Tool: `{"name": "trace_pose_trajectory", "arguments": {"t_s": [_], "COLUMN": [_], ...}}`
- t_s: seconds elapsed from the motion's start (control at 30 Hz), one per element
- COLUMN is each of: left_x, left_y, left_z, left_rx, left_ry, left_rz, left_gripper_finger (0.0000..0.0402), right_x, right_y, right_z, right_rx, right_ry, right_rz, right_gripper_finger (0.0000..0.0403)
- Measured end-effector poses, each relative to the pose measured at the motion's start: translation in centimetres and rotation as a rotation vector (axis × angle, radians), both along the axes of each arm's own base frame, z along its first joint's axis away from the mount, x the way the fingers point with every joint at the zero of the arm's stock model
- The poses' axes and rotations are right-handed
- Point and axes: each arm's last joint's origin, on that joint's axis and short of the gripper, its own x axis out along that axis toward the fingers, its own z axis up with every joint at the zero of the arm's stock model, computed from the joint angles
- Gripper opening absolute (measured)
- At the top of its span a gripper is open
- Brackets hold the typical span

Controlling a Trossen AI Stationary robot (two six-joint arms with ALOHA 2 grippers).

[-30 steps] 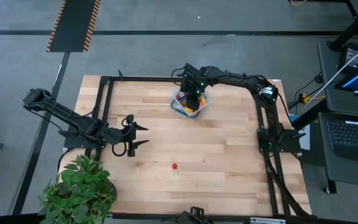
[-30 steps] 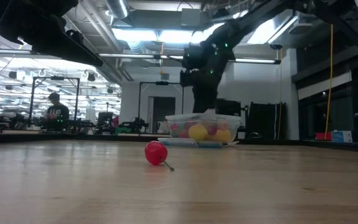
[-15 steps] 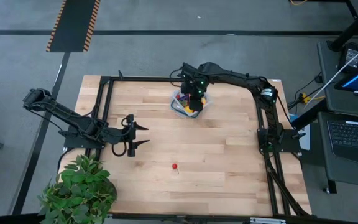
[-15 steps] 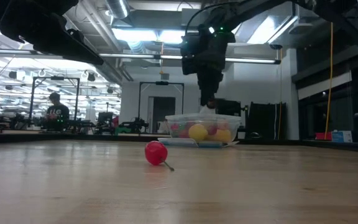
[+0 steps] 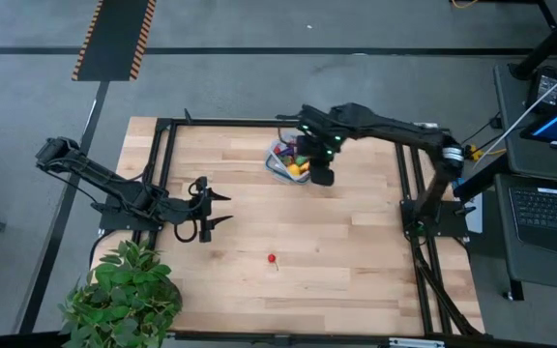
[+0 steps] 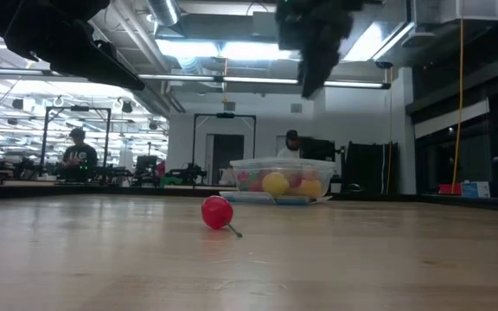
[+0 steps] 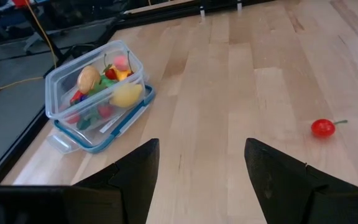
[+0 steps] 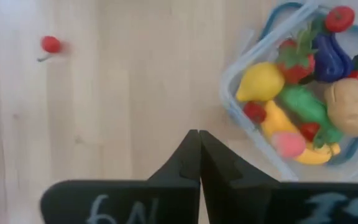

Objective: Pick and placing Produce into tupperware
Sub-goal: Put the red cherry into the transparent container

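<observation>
Now your last loose berry lies alone on the bare table, nearer the open, empty left gripper than the right gripper, which hangs pinched shut and empty beside the full tupperware.

High: straight down, whole table. Low: table level, looking across into the room. Wrists: angled down, close. All four share the tub and the red berry.

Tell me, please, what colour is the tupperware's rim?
Blue; the tupperware shows it best in the left wrist view.
</observation>
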Motion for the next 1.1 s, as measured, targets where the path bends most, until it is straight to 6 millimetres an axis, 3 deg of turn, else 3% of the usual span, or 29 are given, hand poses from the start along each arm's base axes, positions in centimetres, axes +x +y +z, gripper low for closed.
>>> {"name": "trace_pose_trajectory", "arguments": {"t_s": [0.27, 0.67, 0.9, 1.1], "left_x": [0.0, 0.6, 2.0, 4.4], "left_y": [0.0, -0.3, -0.1, 0.0], "left_z": [0.0, 1.1, 0.7, 0.2], "left_rx": [-0.001, -0.065, -0.057, -0.103], "left_ry": [-0.003, -0.121, -0.137, -0.156], "left_rz": [0.001, -0.033, -0.029, -0.251], "left_gripper_finger": [0.0230, 0.0230, 0.0230, 0.0223], "right_x": [-6.5, -15.9, -18.9, -19.3], "right_y": [4.4, 9.7, 11.4, 12.4], "right_z": [1.1, -4.1, -7.1, -8.6], "right_rx": [-0.059, -0.125, -0.092, -0.071], "right_ry": [-0.263, -0.606, -0.731, -0.752], "right_rz": [-0.067, -0.160, -0.206, -0.179], "right_gripper_finger": [0.0001, 0.0000, 0.0000, 0.0000]}}
